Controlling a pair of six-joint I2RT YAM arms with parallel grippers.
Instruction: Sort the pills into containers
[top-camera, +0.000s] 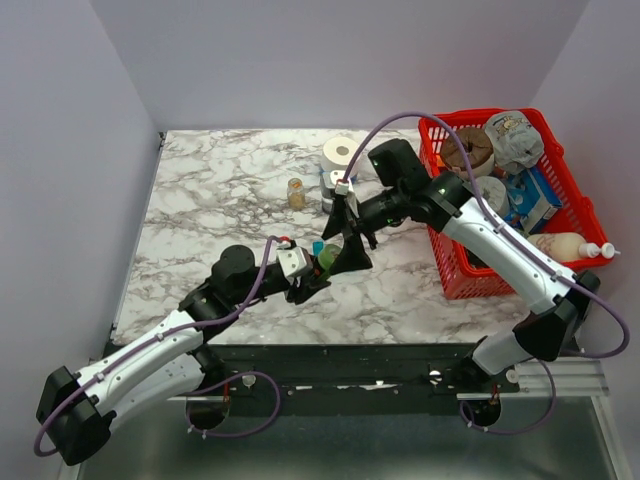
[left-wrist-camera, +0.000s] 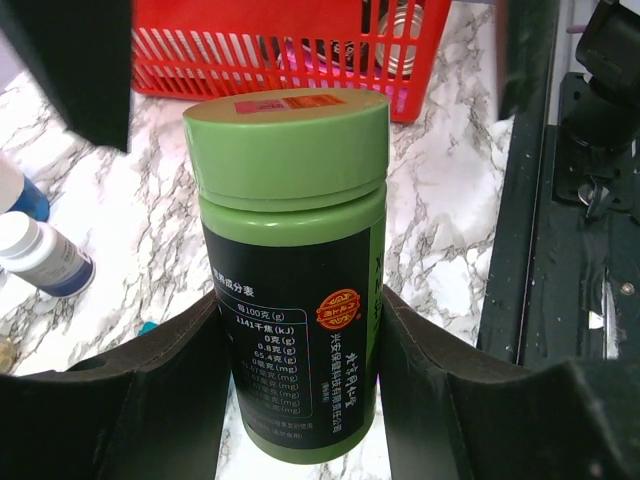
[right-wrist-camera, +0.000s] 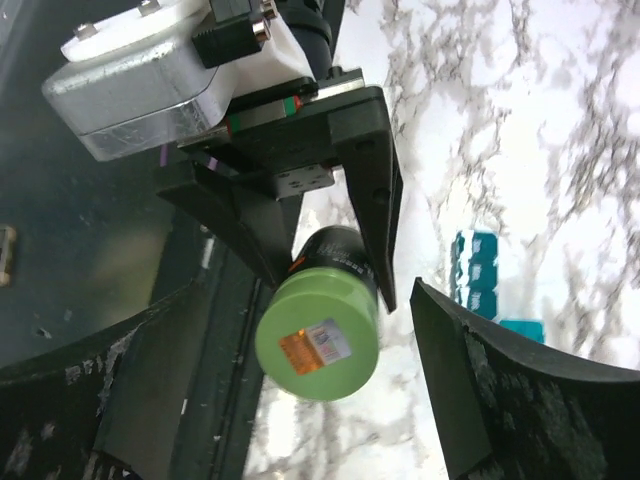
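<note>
Gripping the green bottle (left-wrist-camera: 285, 250) low on its label, the left gripper (left-wrist-camera: 300, 315) is leaving it top-heavy. The right gripper (right-wrist-camera: 305, 290) is hanging open around the cap (right-wrist-camera: 318, 345), not touching it. Closing off-centre is risking levering the bottle loose beside the pill organizer (right-wrist-camera: 482, 272), which is lying at the cap's three o'clock in the right wrist view.

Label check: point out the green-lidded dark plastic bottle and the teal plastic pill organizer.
Green-lidded dark plastic bottle (left-wrist-camera: 290, 150): left wrist view, lid side.
Teal plastic pill organizer (right-wrist-camera: 478, 265): right wrist view, visible compartments.
</note>
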